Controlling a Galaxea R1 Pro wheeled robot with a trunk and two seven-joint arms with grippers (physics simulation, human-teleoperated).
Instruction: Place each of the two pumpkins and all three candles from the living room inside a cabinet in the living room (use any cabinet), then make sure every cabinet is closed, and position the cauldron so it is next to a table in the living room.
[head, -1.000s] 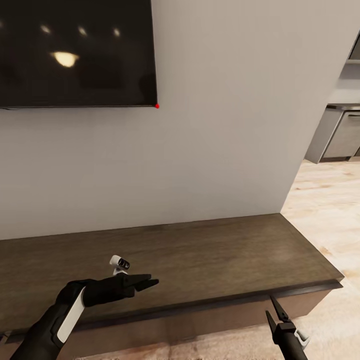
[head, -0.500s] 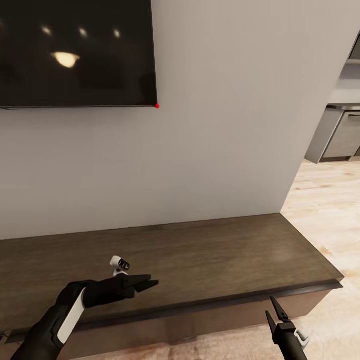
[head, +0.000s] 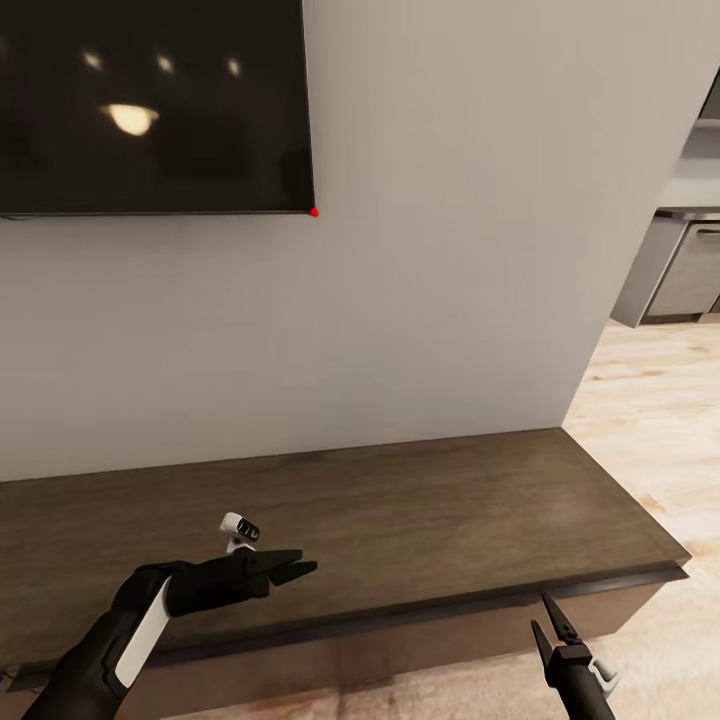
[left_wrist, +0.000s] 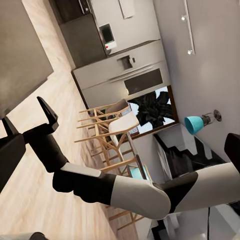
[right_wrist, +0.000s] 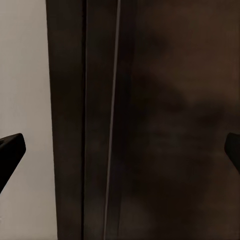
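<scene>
A long, low dark-brown cabinet (head: 420, 510) runs along the wall, its front shut. My left gripper (head: 300, 568) hovers open over the cabinet's top near its front edge, holding nothing; one of its fingers (left_wrist: 10, 160) shows at the rim of the left wrist view. My right gripper (head: 540, 612) stands open just in front of the cabinet's front panel (right_wrist: 165, 125), also empty, and it appears in the left wrist view (left_wrist: 25, 112) too. The pumpkins, candles, cauldron and table are out of view.
A big black TV (head: 150, 100) hangs on the grey wall above the cabinet. To the right, light wood floor (head: 650, 400) leads to grey kitchen units (head: 680, 270). Wooden chairs (left_wrist: 110, 125) stand farther off.
The whole view has shifted by a hair, so the cabinet's front edge sits slightly lower. Both grippers hold their places and stay open.
</scene>
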